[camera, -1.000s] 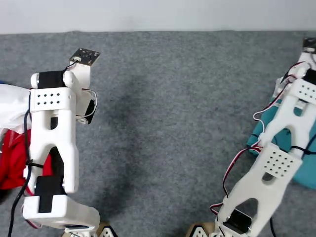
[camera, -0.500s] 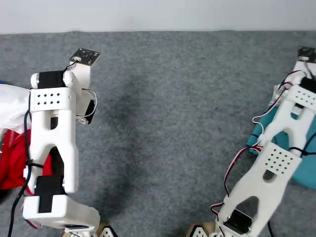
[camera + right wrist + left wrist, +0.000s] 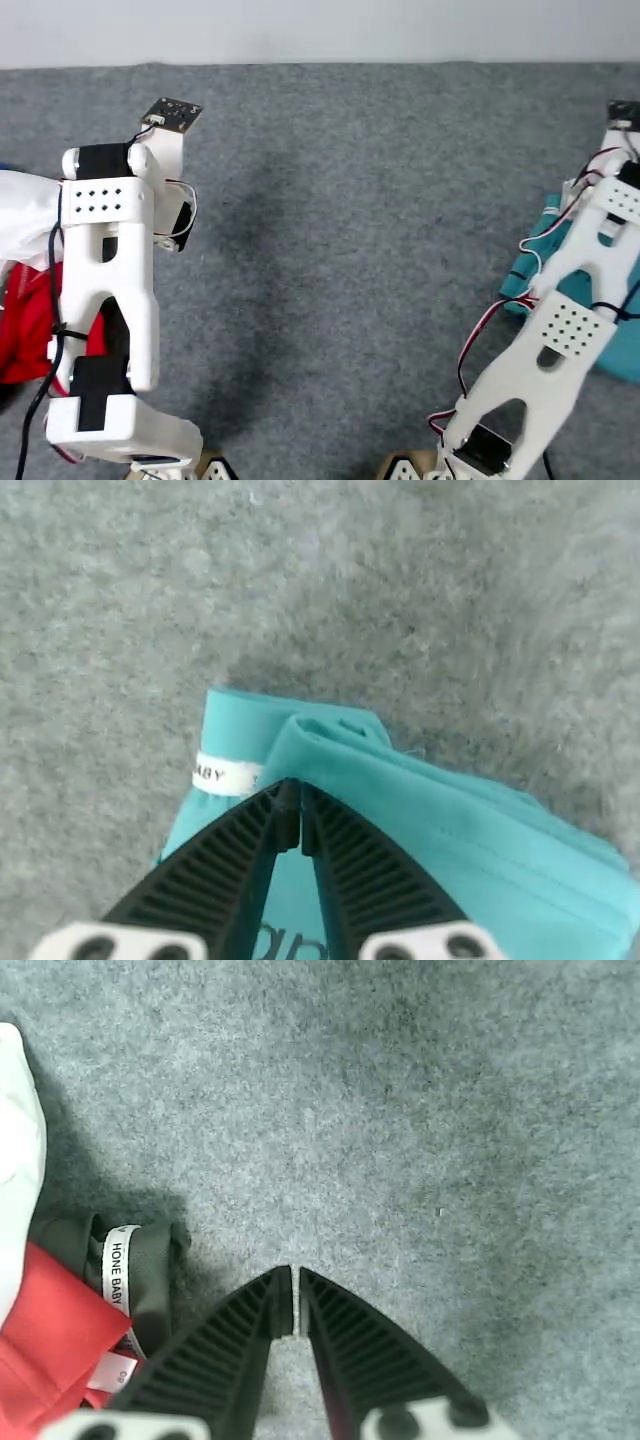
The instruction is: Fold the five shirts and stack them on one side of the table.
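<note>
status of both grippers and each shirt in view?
left gripper: fingers shut, empty, over grey carpet.
right gripper: fingers shut, tips at the teal shirt; pinch unclear.
teal shirt: layered, looks folded.
red shirt: crumpled, unfolded.
white shirt: bunched, next to the red shirt.
dark shirt: bunched, label showing.

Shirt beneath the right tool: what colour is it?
The shirt is teal, clearest in the right wrist view.
</note>
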`<state>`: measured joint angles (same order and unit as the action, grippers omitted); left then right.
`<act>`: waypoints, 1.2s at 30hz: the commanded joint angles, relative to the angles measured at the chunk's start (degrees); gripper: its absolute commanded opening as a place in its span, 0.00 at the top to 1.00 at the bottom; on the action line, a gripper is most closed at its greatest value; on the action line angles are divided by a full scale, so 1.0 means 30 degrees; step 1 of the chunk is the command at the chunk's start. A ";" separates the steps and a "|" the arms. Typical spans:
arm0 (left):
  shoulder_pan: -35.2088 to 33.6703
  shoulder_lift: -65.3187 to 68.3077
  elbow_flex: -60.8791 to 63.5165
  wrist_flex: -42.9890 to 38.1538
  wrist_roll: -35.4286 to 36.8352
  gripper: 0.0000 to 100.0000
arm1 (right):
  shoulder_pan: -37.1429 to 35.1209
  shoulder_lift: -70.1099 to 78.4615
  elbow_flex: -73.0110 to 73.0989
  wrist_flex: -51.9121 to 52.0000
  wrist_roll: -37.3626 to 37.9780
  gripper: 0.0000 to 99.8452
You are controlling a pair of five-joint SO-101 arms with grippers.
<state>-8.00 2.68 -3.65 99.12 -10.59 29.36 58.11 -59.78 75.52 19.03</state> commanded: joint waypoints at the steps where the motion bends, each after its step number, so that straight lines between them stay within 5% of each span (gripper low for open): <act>1: -0.0176 -0.1026 -0.0073 0.0440 -0.0117 0.97 | 0.0278 -0.0601 -0.2198 0.1070 0.0176 0.99; 12: -0.0147 -0.1026 -0.0044 0.0440 -0.0059 0.97 | -0.0484 -0.0220 -0.4689 0.2740 0.0029 0.86; 23: -0.0176 -0.1055 -0.0044 0.0440 -0.0059 0.97 | -0.0454 0.2535 -0.4718 0.0484 0.0147 0.89; 28: -0.0117 -0.1055 -0.0044 0.0440 -0.0059 0.97 | -0.0542 0.2652 -0.4747 0.0513 0.0879 1.00; 36: -0.0088 -0.1055 -0.0044 0.0440 -0.0059 0.97 | -0.0571 0.2242 -0.5949 0.2623 0.1495 0.99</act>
<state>-8.00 2.68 -3.65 99.12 -10.59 28.57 66.99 -72.26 80.70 22.90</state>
